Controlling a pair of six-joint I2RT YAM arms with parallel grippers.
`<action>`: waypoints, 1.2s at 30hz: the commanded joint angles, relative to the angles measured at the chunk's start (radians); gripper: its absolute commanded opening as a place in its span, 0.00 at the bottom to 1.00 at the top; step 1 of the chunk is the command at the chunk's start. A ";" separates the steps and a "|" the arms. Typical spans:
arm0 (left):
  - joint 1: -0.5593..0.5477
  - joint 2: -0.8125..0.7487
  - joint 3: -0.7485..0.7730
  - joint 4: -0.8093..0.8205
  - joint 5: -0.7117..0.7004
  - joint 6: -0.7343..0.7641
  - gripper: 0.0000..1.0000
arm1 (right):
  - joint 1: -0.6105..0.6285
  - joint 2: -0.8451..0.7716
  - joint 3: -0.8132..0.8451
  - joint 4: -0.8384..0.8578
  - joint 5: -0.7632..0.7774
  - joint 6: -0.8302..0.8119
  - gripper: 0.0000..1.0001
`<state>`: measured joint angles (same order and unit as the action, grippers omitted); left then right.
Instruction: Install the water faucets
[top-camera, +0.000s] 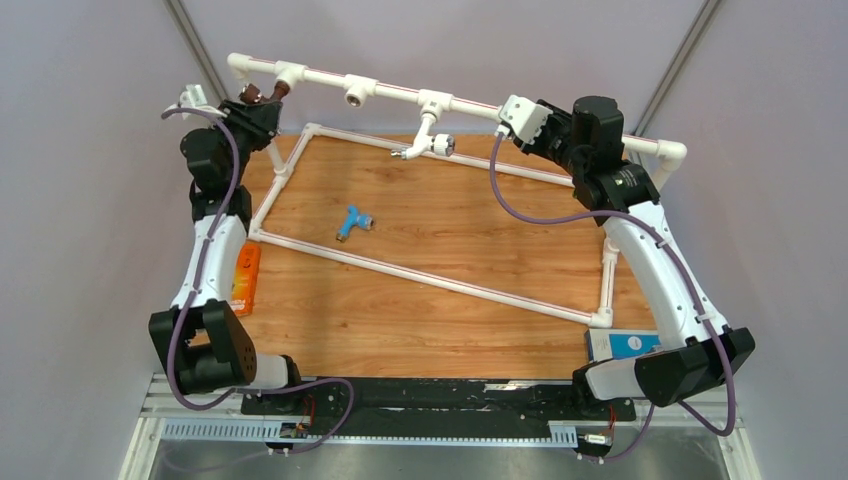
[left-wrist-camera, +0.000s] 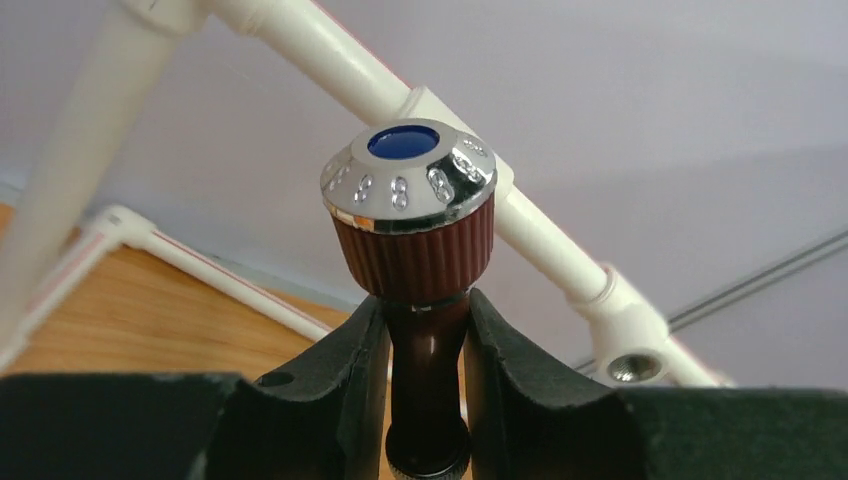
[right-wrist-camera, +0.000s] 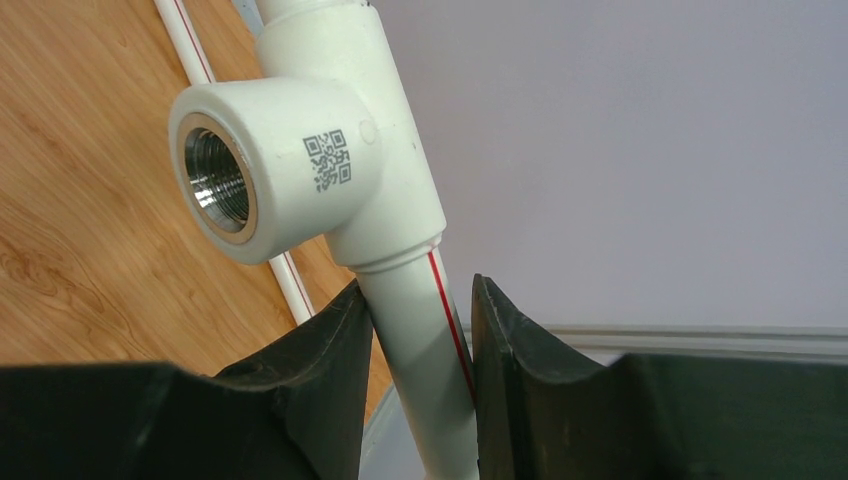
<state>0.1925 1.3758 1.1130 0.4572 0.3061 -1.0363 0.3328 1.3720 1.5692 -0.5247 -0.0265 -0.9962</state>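
left claw (left-wrist-camera: 425, 312) pinched on brown faucet (left-wrist-camera: 415, 240) stem, long axis straight out past fingertips; right claw (right-wrist-camera: 418, 300) clamps pipe frame (right-wrist-camera: 432, 400), tee socket (right-wrist-camera: 215, 180) just ahead.

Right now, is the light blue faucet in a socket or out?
Out: the light blue faucet lies on the wooden tabletop, in none of the tee sockets.

pipe frame (top-camera: 470, 286) stands on table (top-camera: 480, 230), top rail (top-camera: 390, 90) at back; end faucet (top-camera: 262, 95) at rail's left end, between left gripper (top-camera: 250, 108) fingers; hanging faucet (top-camera: 428, 143) under rail right of centre; loose faucet (top-camera: 351, 221) on table inside frame; right gripper (top-camera: 503, 124) clamps rail further right
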 joint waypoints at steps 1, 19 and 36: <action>-0.083 -0.069 0.135 -0.154 0.130 0.966 0.34 | 0.026 0.024 -0.023 -0.081 -0.104 0.154 0.00; -0.470 -0.162 0.065 -0.565 -0.512 2.256 0.63 | 0.025 0.024 -0.018 -0.081 -0.116 0.156 0.00; -0.199 -0.463 0.065 -0.529 -0.190 0.778 0.91 | 0.026 0.022 -0.020 -0.083 -0.121 0.160 0.00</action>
<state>-0.0620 0.9676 1.1595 -0.1001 -0.0120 0.3294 0.3267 1.3617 1.5696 -0.5472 -0.0307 -0.9962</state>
